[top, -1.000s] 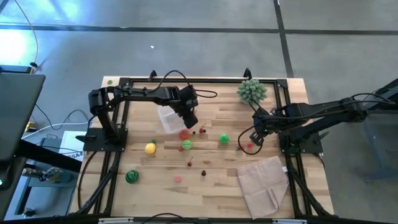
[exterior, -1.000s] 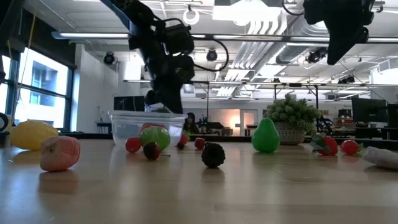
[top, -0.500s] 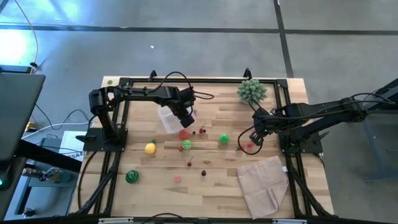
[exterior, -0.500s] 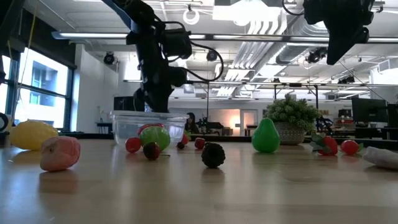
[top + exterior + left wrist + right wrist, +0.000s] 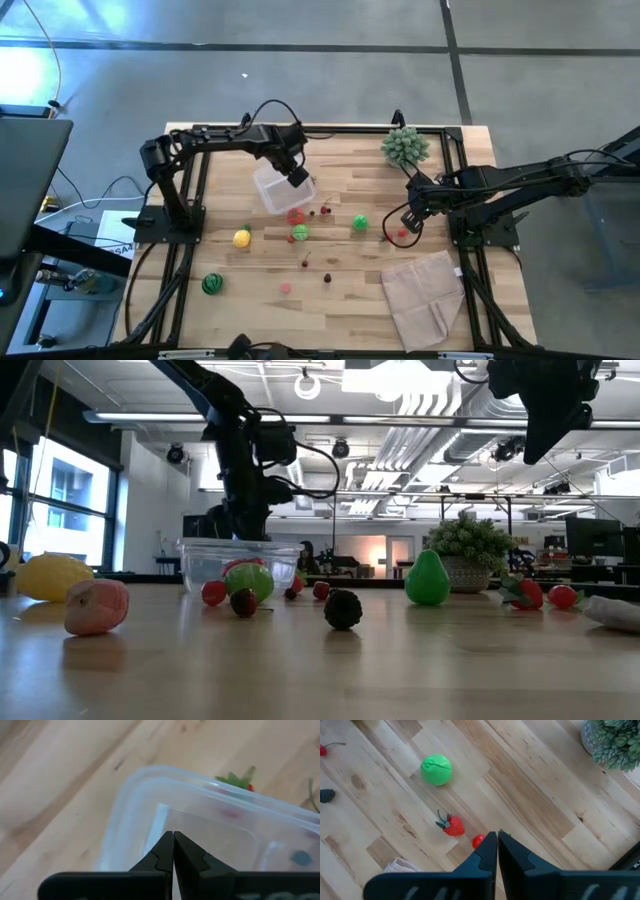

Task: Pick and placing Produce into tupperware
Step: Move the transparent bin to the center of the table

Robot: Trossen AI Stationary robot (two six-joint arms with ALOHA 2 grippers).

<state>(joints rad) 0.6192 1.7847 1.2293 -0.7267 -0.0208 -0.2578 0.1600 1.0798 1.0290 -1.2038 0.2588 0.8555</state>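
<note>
The tupperware (image 5: 270, 190) is a clear tub standing on the wooden table left of centre; I see it also in the low view (image 5: 240, 560). My left gripper (image 5: 298, 178) hangs shut over the tub's right part, its fingers (image 5: 173, 840) pointing down above the inside. Produce lies loose on the table: a red tomato (image 5: 296, 215), a lemon (image 5: 241, 238), a striped melon ball (image 5: 211, 284), a green round (image 5: 360, 224) and a strawberry (image 5: 452, 826). My right gripper (image 5: 405, 220) hovers shut, high above the strawberry and a small red berry (image 5: 478, 840).
A spiky pale-green plant ball (image 5: 404, 146) stands at the far right. A beige folded cloth (image 5: 425, 295) lies near the front right. Small berries (image 5: 327, 278) dot the middle. The black frame (image 5: 300, 130) runs around the table.
My left gripper has swung from above the tomato toward the table's far edge and a little left, turning as it went. It now hangs over the tub and has stayed shut. The tub and the produce have not moved.
</note>
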